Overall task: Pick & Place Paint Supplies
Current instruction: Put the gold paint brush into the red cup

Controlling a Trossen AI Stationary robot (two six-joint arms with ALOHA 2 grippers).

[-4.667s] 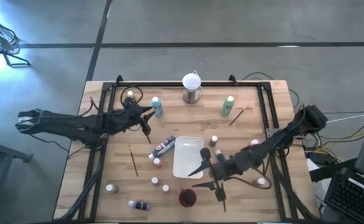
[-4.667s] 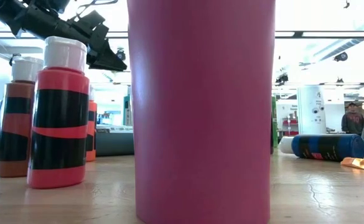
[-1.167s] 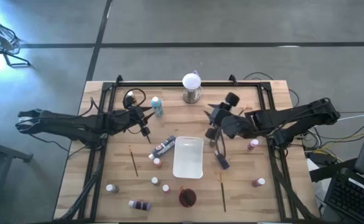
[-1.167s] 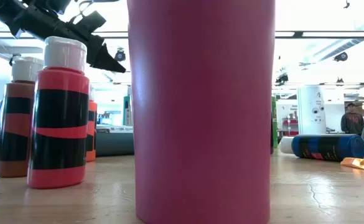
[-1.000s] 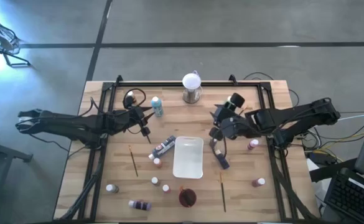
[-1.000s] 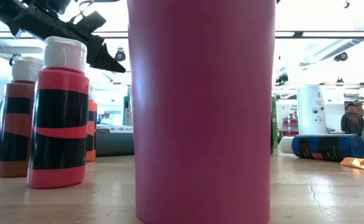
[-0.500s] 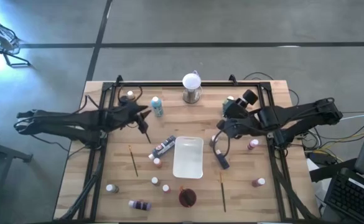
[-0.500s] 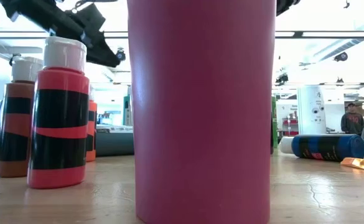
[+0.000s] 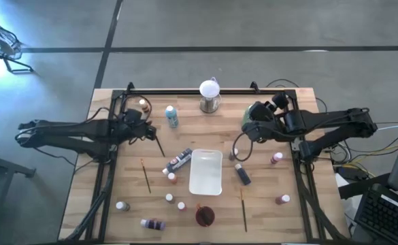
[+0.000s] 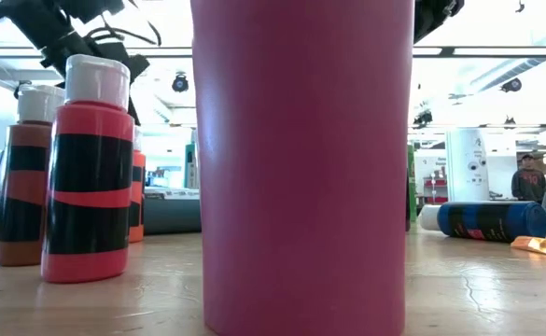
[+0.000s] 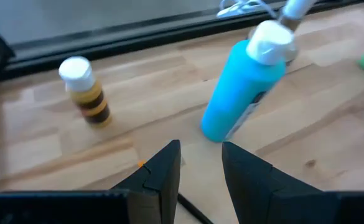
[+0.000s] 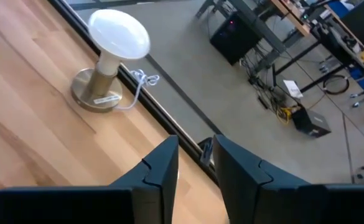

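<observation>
My left gripper [image 9: 147,130] hovers over the table's far left, part open and empty above a thin dark brush [image 9: 158,145]. A teal bottle [image 11: 244,87] and a small brown-yellow bottle [image 11: 85,93] stand on their bases ahead of it. My right gripper [image 9: 248,124] hangs over the far right, pointing at the table's far edge, right of the white globe [image 12: 116,37]; its fingers [image 12: 163,168] stand a little apart with nothing between them. The white tray [image 9: 207,171] lies mid-table and the dark red cup [image 9: 205,216] stands by the near edge. A dark blue bottle [image 9: 243,175] lies on its side right of the tray. The brush lies on the table beneath my left gripper. The thin shaft [image 11: 191,208] runs out beside the fingers. In the high view it slants away from them toward the tray.
Small bottles [image 9: 169,198] stand scattered near left, and one lies on its side [image 9: 153,223]. Loose brushes lie left [image 9: 145,175] and right [image 9: 243,207] of the tray. More bottles [image 9: 276,157] stand at the right. A black frame [image 9: 185,90] rims the table.
My left gripper has drawn back toward the table's left edge and rolled. My right gripper has gone from beside the tray toward the far right corner, swinging to face the far edge.
</observation>
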